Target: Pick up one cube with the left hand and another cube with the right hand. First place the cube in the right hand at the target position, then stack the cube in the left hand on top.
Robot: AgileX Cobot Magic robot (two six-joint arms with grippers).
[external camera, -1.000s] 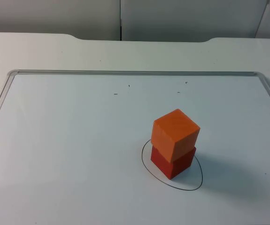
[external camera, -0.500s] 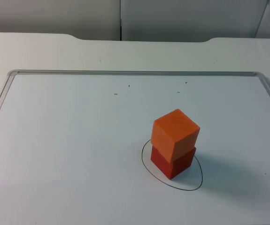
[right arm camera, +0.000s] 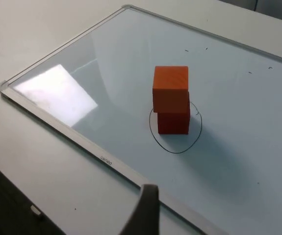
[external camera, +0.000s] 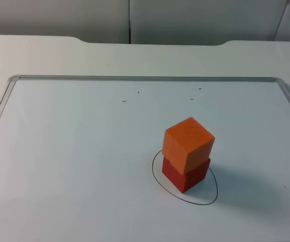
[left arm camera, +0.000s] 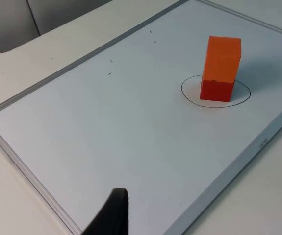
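- The orange cube [external camera: 188, 144] is sitting on top of the red cube [external camera: 185, 176], turned slightly so its corners are overhanging the lower block's edges a little.
- The red cube is resting inside the drawn oval [external camera: 208, 199] that marks the target, near the oval's middle.
- Both blocks are looking rigid and light, with flat, smooth faces; judging from that, a pinch across two opposite side faces, kept level, would be the safest hold, and the top block could slide if nudged sideways.
- The stack is standing on the whiteboard [external camera: 74, 151], which is lying flat on the worktop [external camera: 39, 55].
- The left hand [left arm camera: 112, 215] is waiting well back from the stack and holding nothing; whether it is wide or narrow cannot be told.
- The right hand [right arm camera: 145, 210] is likewise waiting off the board's near edge, holding nothing, its spread unclear.
- The stacking is appearing complete.
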